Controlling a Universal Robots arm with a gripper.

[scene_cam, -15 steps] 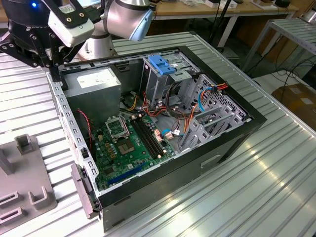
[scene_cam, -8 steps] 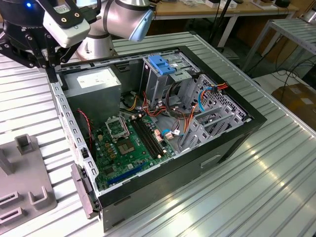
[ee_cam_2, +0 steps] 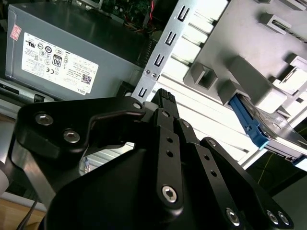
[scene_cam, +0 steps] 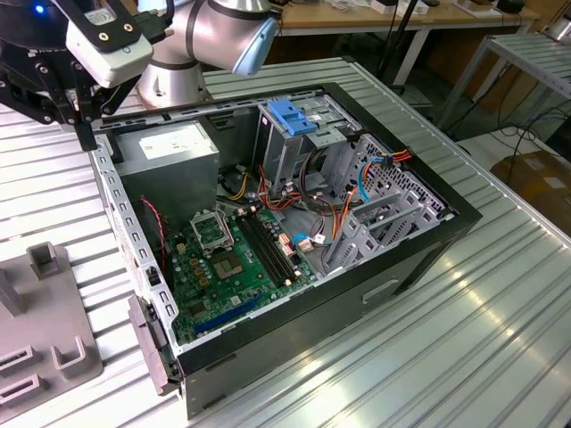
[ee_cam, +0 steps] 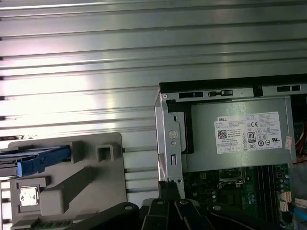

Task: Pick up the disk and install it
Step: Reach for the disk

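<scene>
Jaws of the black gripper (scene_cam: 86, 132) hung clenched on nothing above the open black computer case's (scene_cam: 428, 241) rear edge in the exterior view. In the second wrist view the disk (ee_cam_2: 250, 123), dull grey metal in a blue plastic frame, lay in a grey moulded holder (ee_cam_2: 249, 57), well apart from them. The first wrist view showed it there on the ribbed metal desk (ee_cam: 96, 57).

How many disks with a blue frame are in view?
1: the disk rests in the grey holder beside the computer case. Others may be hidden inside the case.
</scene>
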